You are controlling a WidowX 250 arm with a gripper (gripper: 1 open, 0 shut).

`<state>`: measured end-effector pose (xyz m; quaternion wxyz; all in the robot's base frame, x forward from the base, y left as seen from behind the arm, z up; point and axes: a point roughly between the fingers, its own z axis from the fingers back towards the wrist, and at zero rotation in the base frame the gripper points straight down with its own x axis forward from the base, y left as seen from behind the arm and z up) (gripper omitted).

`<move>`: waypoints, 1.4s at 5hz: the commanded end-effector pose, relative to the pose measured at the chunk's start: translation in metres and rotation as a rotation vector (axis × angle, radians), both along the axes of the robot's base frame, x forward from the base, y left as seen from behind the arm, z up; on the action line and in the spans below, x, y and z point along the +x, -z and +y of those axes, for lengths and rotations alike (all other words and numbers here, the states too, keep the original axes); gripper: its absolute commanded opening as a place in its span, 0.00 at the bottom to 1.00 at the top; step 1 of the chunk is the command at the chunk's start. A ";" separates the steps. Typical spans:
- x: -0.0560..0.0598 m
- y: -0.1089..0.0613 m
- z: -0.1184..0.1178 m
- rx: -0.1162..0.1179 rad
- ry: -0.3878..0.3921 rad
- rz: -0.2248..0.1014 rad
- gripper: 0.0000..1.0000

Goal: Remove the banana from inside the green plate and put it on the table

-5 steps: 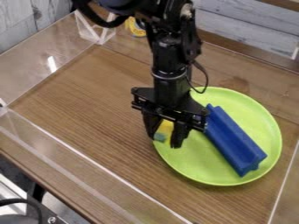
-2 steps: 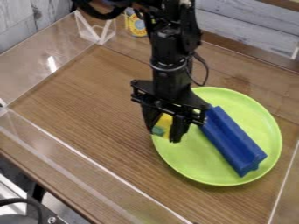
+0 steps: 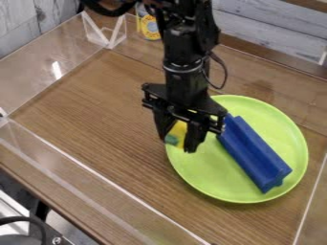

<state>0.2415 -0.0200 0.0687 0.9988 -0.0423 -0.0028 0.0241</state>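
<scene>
Green plate [image 3: 288,182] on wood-grain table [image 3: 90,105]

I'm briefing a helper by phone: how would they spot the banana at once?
Find the big lime-green plate on the wood-grain table. Over its left rim the black gripper points down, closed on the banana. It is small and yellow with a greenish tip, unlike the long blue ridged block lying in the plate.

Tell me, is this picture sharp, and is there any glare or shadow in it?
Camera view: soft and low in detail; pale glare streaks the table at upper left; the gripper casts a faint shadow on the green plate; the banana between the fingers is plainly discernible.
</scene>
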 end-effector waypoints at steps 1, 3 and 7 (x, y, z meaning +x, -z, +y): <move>0.009 -0.019 0.004 -0.002 0.001 -0.070 0.00; 0.008 -0.026 0.010 -0.004 0.011 -0.085 0.00; 0.006 -0.042 0.022 -0.001 0.030 -0.095 0.00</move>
